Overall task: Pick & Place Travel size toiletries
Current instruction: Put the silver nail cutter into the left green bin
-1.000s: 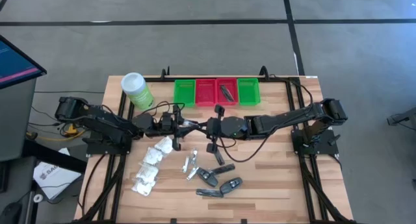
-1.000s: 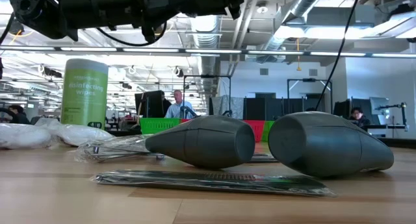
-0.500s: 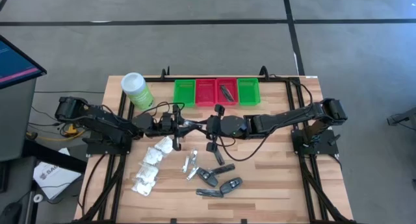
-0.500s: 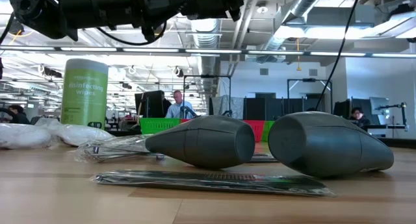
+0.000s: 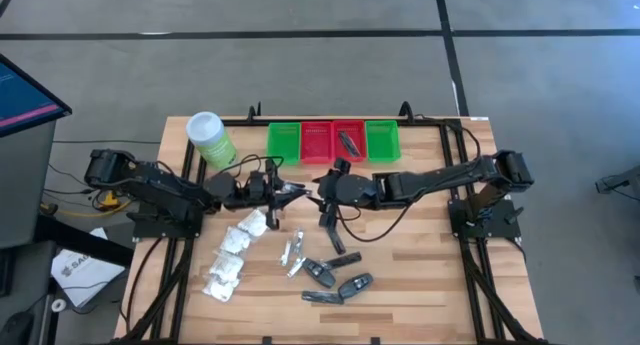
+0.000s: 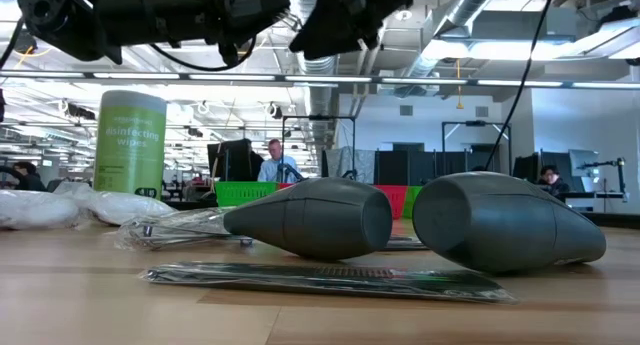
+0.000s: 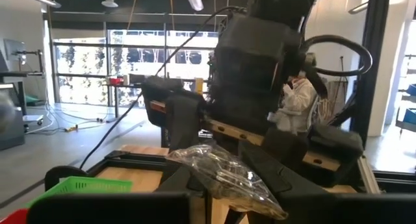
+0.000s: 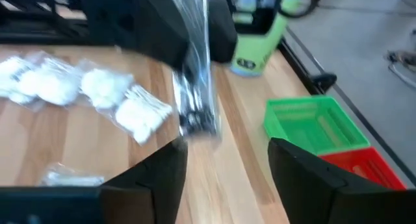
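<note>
My left gripper hangs above the table's middle, shut on a clear crinkly packet with small metal pieces inside. My right gripper faces it from the right, open; its fingers stand to either side of the packet's free end without touching it. On the table below lie white puffy packets, foil sachets and slim dark pieces. My left gripper pinches one end of the clear packet between its two fingers. The fingers come in about level, from the table's left. The packet sticks out beyond the fingertips toward my right gripper, lifted clear of the table.
A row of green and red trays stands along the far edge; one red tray holds a dark piece. A light-green canister stands at the far left. Bare wood lies at the table's near right.
My right gripper has opened and let go of the clear packet, and it has tipped a little downward. The packet stays lifted in my left gripper, which has kept still.
</note>
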